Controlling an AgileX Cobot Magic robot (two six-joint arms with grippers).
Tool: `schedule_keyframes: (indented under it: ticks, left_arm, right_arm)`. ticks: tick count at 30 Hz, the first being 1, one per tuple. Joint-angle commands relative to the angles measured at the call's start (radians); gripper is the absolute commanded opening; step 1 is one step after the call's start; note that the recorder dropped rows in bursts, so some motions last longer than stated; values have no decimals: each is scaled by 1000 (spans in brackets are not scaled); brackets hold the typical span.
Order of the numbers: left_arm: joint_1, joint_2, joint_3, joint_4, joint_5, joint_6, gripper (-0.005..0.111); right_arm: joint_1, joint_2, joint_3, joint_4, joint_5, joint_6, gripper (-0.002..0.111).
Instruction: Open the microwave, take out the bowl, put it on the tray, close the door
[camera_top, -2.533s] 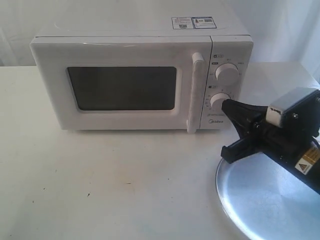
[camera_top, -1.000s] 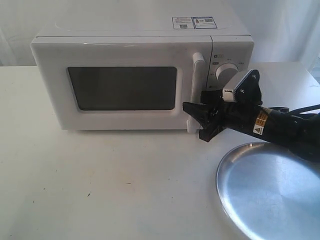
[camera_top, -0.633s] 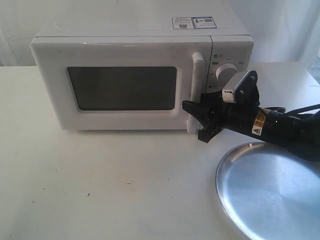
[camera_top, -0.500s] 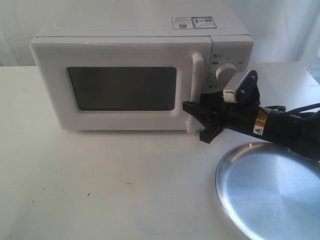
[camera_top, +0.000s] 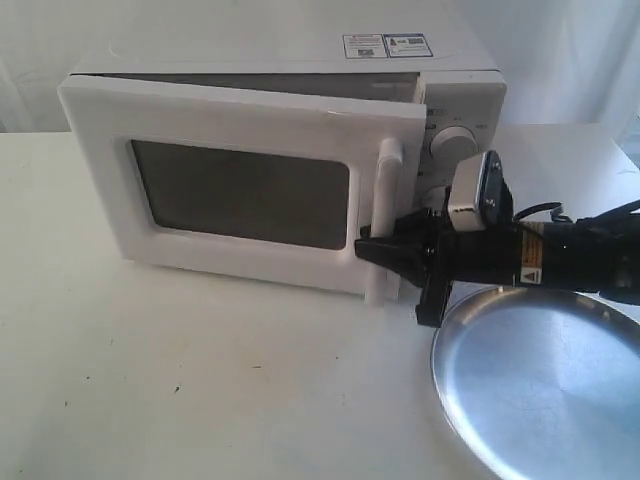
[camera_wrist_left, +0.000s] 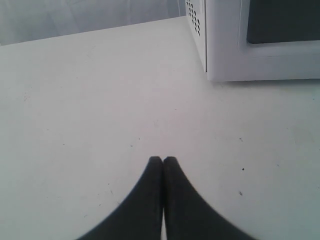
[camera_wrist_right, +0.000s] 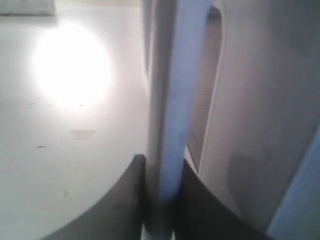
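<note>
The white microwave stands at the back of the table. Its door is swung partly out on the handle side. My right gripper is shut on the door's vertical white bar handle near its lower end; in the right wrist view the handle runs between the two dark fingers. The silver tray lies at the front right, under the right arm. My left gripper is shut and empty over the bare table, near the microwave's corner. The bowl is hidden.
The microwave's two round knobs sit just behind the right arm. White curtains close off the back. The white table spreads in front of the door.
The right gripper closed on the door handle and pulled it toward the front; the door went from shut to partly open.
</note>
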Motion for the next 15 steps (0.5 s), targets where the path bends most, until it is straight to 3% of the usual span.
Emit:
schedule_keyframes:
  ticks: [1, 8, 11, 13, 15]
  left_arm:
    - [-1, -2, -1, -3, -1, -7, 0]
    - [-1, -2, -1, -3, -1, -7, 0]
    - [-1, -2, -1, -3, -1, -7, 0]
    - [-1, -2, -1, -3, -1, -7, 0]
    - [-1, -2, -1, -3, -1, -7, 0]
  right_arm:
    - [17, -113, 123, -66, -22, -24, 0]
    - [17, -424, 376, -26, -22, -28, 0]
    - [17, -535, 463, 141, 160, 15, 0]
    - [17, -587, 506, 130, 82, 101, 0]
    - [17, -627, 549, 192, 45, 45, 0]
